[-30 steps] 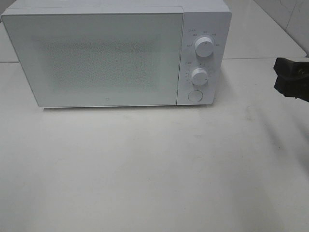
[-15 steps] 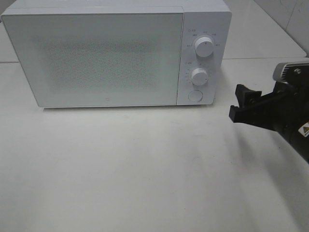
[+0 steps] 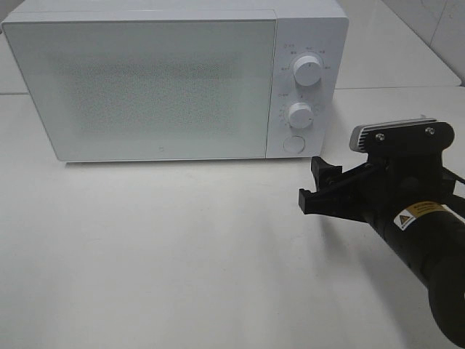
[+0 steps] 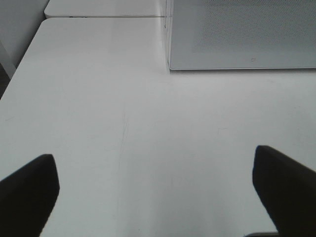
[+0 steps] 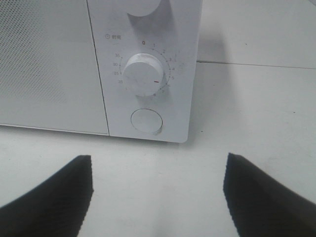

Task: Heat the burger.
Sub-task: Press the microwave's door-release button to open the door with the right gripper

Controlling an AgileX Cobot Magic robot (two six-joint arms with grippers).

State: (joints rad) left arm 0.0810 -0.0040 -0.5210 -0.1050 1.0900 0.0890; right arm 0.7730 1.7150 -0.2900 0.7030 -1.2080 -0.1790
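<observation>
Microwave point(image 3: 145, 87): on the white table point(image 3: 182, 254) toward its far edge, door shut
Controls: upper dial point(image 3: 308, 73), lower dial point(image 3: 300, 114) and round button point(image 3: 293, 143) in a column at the right of the front
Right gripper point(image 3: 314, 183): above the table near its right edge, just before the microwave's control corner, fingers apart, holding nothing
Left gripper point(image 4: 158, 192): over the table near its left edge, fingers wide apart, holding nothing
Burger: hidden from every view

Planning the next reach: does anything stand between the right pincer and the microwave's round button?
Nothing visible does: only table surface lies between the open right pincer and the round button. The microwave door is shut; no burger shows.
</observation>
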